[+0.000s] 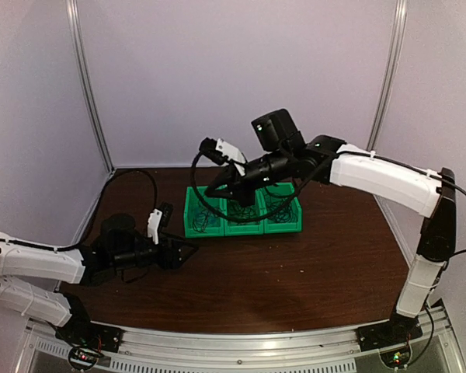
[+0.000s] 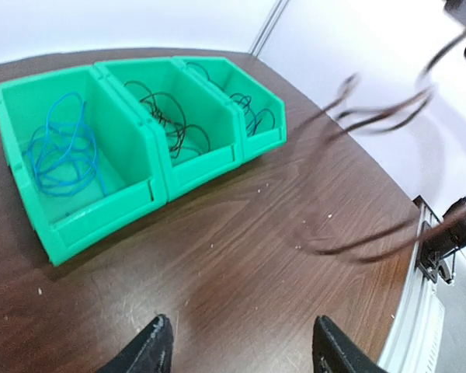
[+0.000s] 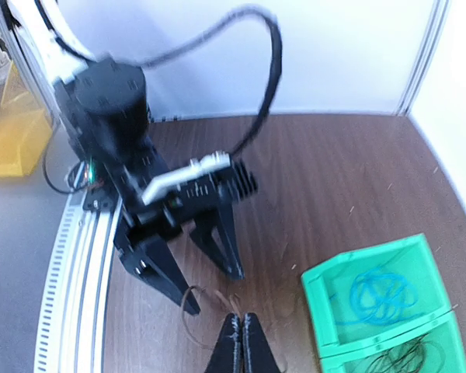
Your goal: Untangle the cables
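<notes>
Left tool point(image 2: 242, 334) hangs released while the right tool point(image 3: 241, 322), clenched on 1 black cable point(image 2: 380, 109), holds it aloft; next, I'd judge, lower it into a green bin point(image 2: 101, 225).

Three bins point(image 1: 243, 228) sit side by side on the table point(image 1: 311, 272), toward its back, cables point(image 2: 167, 120) lying in each.

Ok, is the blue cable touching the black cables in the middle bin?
Apart. Left wrist view: blue cable lies alone in the end bin, walled off from the black cables.
</notes>
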{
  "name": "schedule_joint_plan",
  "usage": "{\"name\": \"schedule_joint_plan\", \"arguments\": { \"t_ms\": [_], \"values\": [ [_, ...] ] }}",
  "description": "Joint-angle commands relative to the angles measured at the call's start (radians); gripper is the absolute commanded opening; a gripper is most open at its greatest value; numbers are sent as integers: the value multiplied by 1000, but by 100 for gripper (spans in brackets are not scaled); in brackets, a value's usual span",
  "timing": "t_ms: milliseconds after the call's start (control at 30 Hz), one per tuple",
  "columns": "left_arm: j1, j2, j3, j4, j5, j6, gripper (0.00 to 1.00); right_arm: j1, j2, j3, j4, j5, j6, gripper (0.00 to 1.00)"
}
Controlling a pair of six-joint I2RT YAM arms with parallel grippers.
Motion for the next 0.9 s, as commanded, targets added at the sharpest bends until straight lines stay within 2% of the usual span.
{"name": "schedule_joint_plan", "arguments": {
  "t_ms": [0, 200, 367, 467, 600, 700, 867],
  "values": [
    [-7, 109, -11, 368, 26, 82, 63, -4, -50, 27, -37, 32, -14, 0],
    [-35, 240, 5, 645, 87, 75, 63, -4, -81, 32, -32, 43, -6, 0],
    [-73, 293, 55, 735, 195, 89, 55, -4, -87, 23, -24, 67, -11, 0],
    [-80, 293, 59, 741, 175, 82, 52, -4, -88, 15, -19, 77, -16, 0],
    [-82, 280, 76, 684, 51, 91, 49, -4, -89, 8, -12, 73, -12, 0],
    [-82, 290, 118, 624, 28, 117, 37, -4, -92, 8, -9, 66, -7, 0],
    [-82, 317, 141, 628, 50, 121, 14, -4, -97, 5, -7, 67, -5, 0]
  ]
}}
